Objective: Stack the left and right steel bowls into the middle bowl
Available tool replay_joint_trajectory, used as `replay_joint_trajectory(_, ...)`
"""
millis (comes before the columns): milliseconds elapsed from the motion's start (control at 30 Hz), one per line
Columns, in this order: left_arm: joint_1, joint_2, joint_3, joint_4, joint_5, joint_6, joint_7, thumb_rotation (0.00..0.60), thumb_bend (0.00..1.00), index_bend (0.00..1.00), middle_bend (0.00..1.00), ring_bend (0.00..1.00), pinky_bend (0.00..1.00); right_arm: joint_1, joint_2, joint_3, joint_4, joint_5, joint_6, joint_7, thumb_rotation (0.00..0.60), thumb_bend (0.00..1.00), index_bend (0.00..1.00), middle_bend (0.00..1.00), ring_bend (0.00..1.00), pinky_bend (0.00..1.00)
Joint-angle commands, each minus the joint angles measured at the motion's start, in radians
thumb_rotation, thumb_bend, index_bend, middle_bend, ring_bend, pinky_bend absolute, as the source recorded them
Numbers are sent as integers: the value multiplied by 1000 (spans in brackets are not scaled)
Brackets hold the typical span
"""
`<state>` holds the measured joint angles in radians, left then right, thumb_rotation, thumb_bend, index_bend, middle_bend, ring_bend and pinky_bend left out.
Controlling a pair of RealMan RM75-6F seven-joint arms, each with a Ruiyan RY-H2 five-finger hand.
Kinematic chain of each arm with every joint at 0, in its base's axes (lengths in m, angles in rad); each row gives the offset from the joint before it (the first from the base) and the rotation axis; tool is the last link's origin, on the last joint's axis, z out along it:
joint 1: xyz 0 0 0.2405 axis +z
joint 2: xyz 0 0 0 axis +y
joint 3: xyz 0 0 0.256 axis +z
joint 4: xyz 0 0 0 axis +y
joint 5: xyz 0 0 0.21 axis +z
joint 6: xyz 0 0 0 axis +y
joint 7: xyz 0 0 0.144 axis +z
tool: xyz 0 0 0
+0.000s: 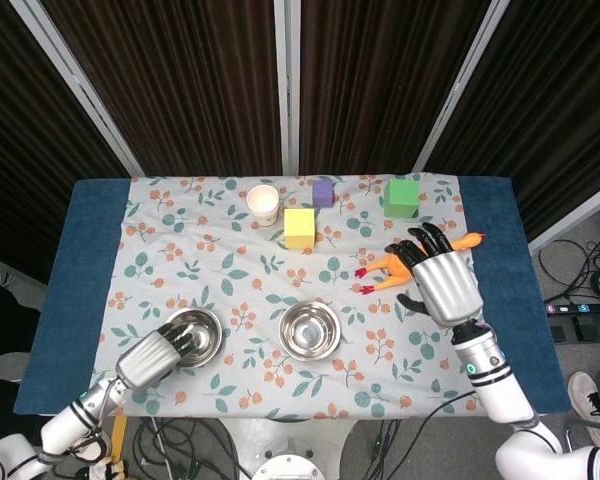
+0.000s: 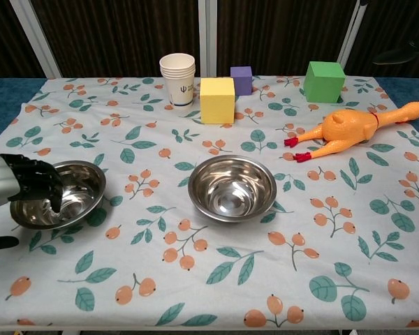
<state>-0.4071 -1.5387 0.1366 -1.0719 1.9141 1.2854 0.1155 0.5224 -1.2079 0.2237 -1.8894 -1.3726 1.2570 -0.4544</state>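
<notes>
Two steel bowls show on the floral cloth. The left bowl [image 1: 193, 335] [image 2: 59, 194] stands near the front left, and the middle bowl [image 1: 310, 330] [image 2: 232, 187] stands at the front centre. My left hand [image 1: 155, 355] [image 2: 14, 183] is at the left bowl's near-left rim. Its fingers [image 2: 42, 183] reach over the rim into the bowl, while the thumb stays outside, apart from the bowl. The bowl rests on the table. My right hand [image 1: 440, 283] hovers at the right with fingers spread and nothing in it, well away from the middle bowl.
An orange rubber chicken [image 1: 405, 262] [image 2: 346, 131] lies beneath the right hand's fingers. Paper cups [image 1: 263, 203], a yellow block [image 1: 299, 227], a purple block [image 1: 323, 192] and a green block [image 1: 402, 197] stand along the back.
</notes>
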Motion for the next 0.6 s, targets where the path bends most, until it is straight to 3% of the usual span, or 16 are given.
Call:
replay_joint_trajectory(33, -10, -32, -3, 42, -8, 4, -8, 600, 200, 480, 476, 301, 389, 1, -2, 0, 8, 6, -3, 8, 600, 15, 284, 356, 178, 137)
replay_joint_trajectory(600, -33, -129, 0, 192, -12, 79, -32, 600, 289, 651, 637, 423, 475, 9, -8, -8, 45, 29, -20, 34, 600, 16, 202, 356, 178, 133)
